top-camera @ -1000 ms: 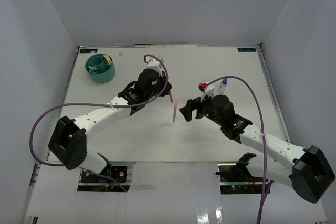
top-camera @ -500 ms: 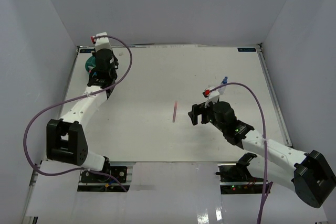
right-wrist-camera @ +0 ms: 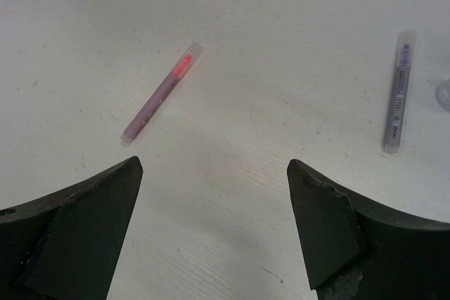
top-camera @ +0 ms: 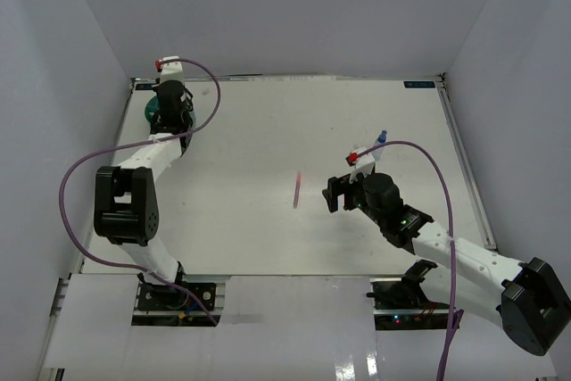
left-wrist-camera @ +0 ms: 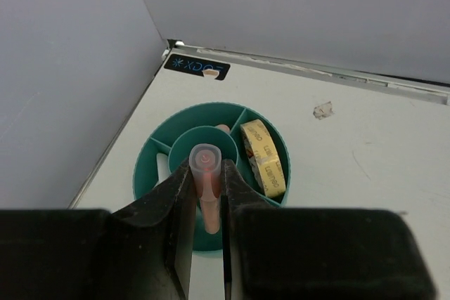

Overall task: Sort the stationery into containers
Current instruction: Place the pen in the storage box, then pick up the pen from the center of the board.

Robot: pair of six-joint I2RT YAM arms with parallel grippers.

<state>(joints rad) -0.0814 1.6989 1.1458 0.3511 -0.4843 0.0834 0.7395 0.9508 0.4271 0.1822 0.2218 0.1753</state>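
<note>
Black sticker [left-wrist-camera: 200,68], table [left-wrist-camera: 365,145] corner: "XDOF".

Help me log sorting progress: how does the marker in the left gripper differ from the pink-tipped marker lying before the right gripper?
The held marker is roughly upright, clamped in the left gripper over the teal organizer; the pink-tipped marker lies flat on the table, untouched, ahead of the open right gripper. The held marker looks pale salmon; the pink-tipped marker has a purplish barrel. Both are thin markers.
</note>
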